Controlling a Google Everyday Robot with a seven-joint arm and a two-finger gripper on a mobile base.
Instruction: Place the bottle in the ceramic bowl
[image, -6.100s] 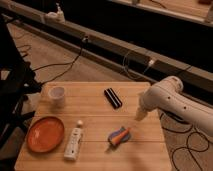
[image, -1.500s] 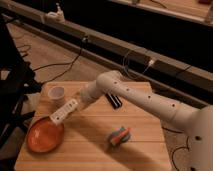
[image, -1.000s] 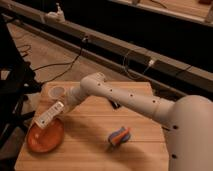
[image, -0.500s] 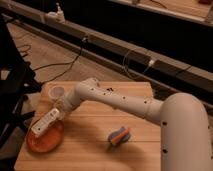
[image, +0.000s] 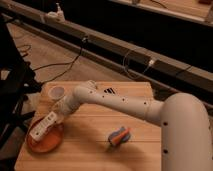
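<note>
In the one camera view, the arm reaches from the right across the wooden bench (image: 90, 145) toward its front-left corner. The gripper (image: 59, 114) sits just past the far rim of the ceramic bowl (image: 45, 142), which rests near that corner. The bottle (image: 44, 127) lies lengthwise over the bowl, tilted slightly, its upper end at the gripper. Whether the fingers are clamped on the bottle or have let go I cannot tell; the wrist hides them. The low, slanted hold looks meant to lay the long bottle flat into the shallow dish rather than drop it, since it spans nearly the whole bowl and could roll off the rim.

A small pale cup (image: 57, 93) stands near the back-left corner, just beside the forearm, and seems the likeliest thing to be knocked. A black bar (image: 109, 91) peeks out behind the arm near the back edge. An orange and blue-grey object (image: 119, 136) lies toward the front-right, well apart from the bowl.
</note>
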